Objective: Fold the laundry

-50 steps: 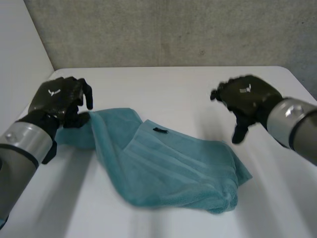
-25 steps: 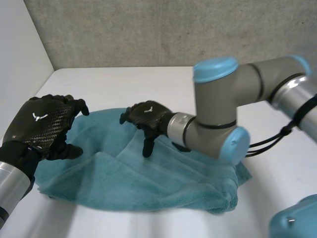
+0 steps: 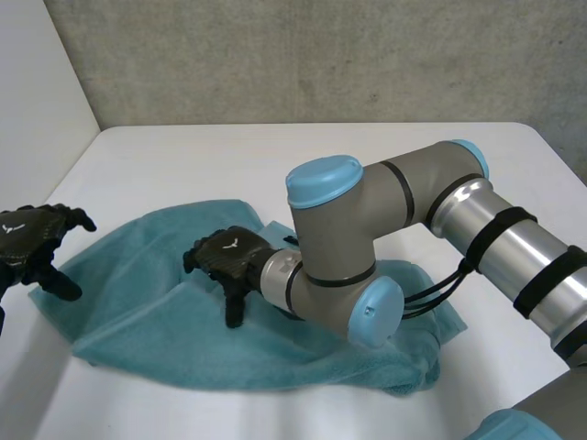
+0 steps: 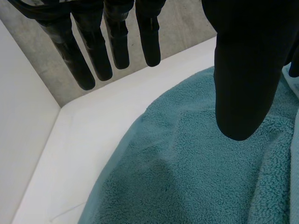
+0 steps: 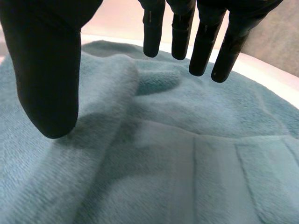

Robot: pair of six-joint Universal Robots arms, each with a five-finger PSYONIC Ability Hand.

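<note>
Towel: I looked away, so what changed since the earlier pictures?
The left robot hand let go of the towel corner and drew back leftward, open. The right robot hand swung across over the towel's middle. The towel spread flatter. Its right end stayed put.

Towel (image 3: 156, 321) lies spread on worktop (image 3: 229, 156), toward its front. Right hand (image 3: 229, 259) over towel's middle, its arm crossing above towel's right half. Left hand (image 3: 32, 243) over towel's left edge.

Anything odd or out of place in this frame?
The teal towel lies askew and rumpled on the table, bunched at one end. The right hand is open over its middle, the left hand open at its edge; neither grips it.
</note>
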